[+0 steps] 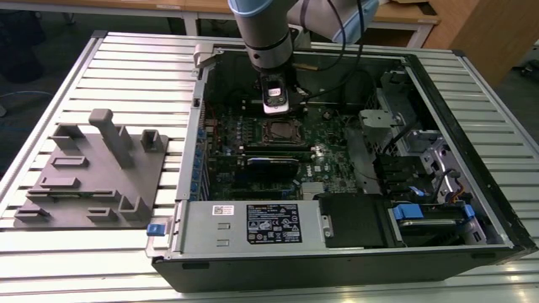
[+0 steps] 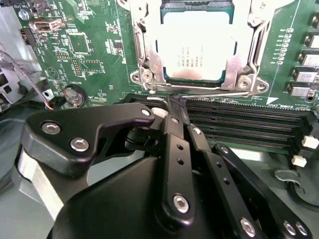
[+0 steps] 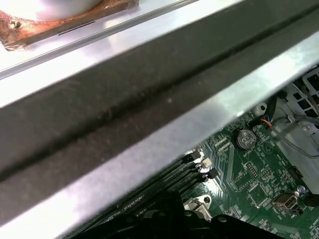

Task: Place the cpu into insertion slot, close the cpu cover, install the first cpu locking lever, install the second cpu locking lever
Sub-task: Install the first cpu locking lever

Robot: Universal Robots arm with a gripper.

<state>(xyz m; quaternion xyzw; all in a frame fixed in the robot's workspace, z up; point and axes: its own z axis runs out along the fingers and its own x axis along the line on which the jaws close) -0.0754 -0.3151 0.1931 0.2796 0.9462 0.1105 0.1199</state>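
the cpu (image 2: 194, 45) lay in the insertion slot (image 2: 197, 5), framed by the cpu cover (image 2: 149, 55); the gripper (image 2: 174, 103) hung just beside the slot, pressed together.

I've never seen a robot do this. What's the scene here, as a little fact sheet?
Setting: open computer case on a slatted table
Cpu: seated on the green motherboard, metal top showing
Cpu cover: closed down around the cpu
Gripper: low inside the case, tip at a thin locking lever beside the cover
Beside case: grey fixture block on the table
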